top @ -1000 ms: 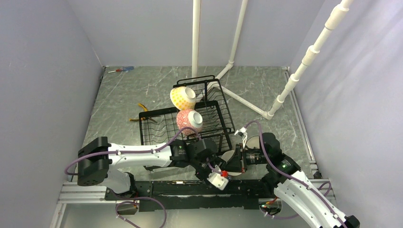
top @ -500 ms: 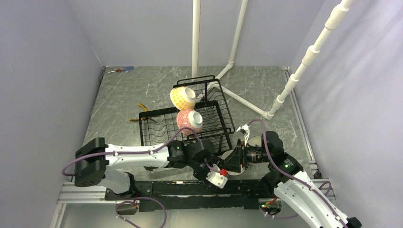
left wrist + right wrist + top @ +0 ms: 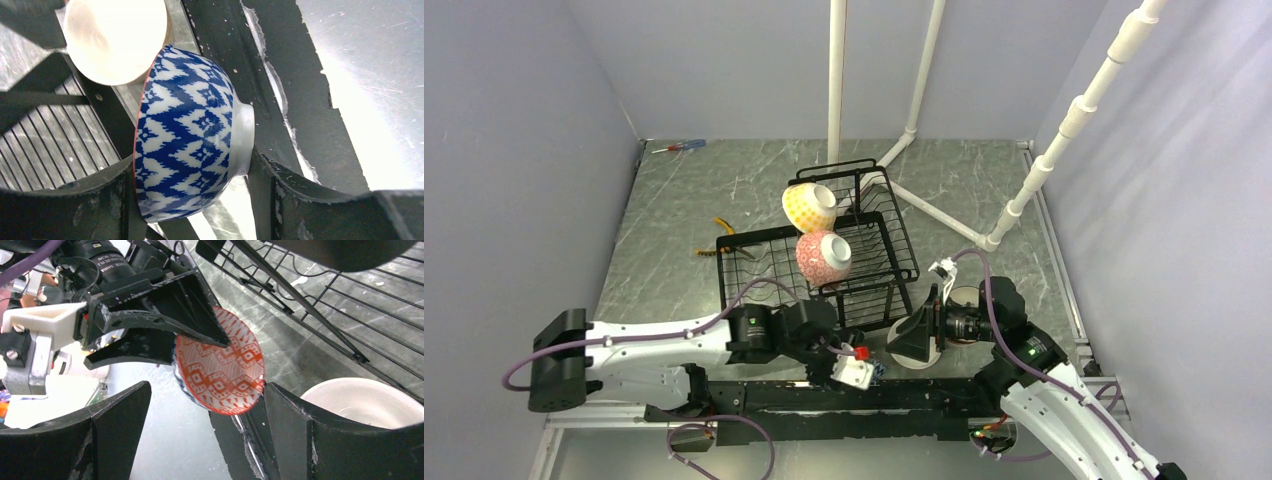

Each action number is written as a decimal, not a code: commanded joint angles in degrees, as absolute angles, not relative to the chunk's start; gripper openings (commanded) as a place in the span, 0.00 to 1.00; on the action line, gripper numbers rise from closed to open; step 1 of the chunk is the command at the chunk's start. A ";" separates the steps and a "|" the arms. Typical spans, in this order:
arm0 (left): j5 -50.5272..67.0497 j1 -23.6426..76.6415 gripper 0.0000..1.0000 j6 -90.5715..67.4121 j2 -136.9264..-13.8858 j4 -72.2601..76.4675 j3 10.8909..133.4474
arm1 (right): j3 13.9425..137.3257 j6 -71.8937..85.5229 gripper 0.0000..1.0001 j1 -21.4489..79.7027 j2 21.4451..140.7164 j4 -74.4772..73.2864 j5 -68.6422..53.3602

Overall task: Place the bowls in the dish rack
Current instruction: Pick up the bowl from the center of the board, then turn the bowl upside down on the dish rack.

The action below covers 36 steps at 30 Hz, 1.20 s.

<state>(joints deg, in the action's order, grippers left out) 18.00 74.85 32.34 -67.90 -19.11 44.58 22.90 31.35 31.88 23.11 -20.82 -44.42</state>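
My left gripper [image 3: 190, 160] is shut on a blue-white zigzag bowl [image 3: 190, 130], one finger at its rim and the other on its foot; it hangs over the table's near edge. The bowl's red-patterned inside [image 3: 220, 365] faces my right gripper [image 3: 207, 390], which stands open just in front of it, touching nothing I can see. A white bowl [image 3: 360, 402] lies beside the right finger. In the top view the black dish rack [image 3: 764, 270] holds a yellow dotted bowl [image 3: 809, 205] and a pink-red bowl [image 3: 824, 257].
White pipes [image 3: 836, 80] rise behind the rack, and another slants at the right [image 3: 1064, 130]. A screwdriver [image 3: 679, 146] lies at the far left corner, yellow-handled pliers [image 3: 724, 235] left of the rack. Grey walls close both sides.
My right gripper has opened and let go of the blue-white bowl. The left arm has drawn back to the left with the bowl in its jaws.
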 commanded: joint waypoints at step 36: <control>-38.43 74.47 0.03 -21.22 -32.30 -28.23 34.15 | 26.55 29.26 0.94 32.09 25.70 -18.85 -40.03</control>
<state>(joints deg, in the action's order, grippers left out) -28.08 74.65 -14.11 -30.02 -27.64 30.65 24.18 30.13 31.88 25.32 -21.32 -40.32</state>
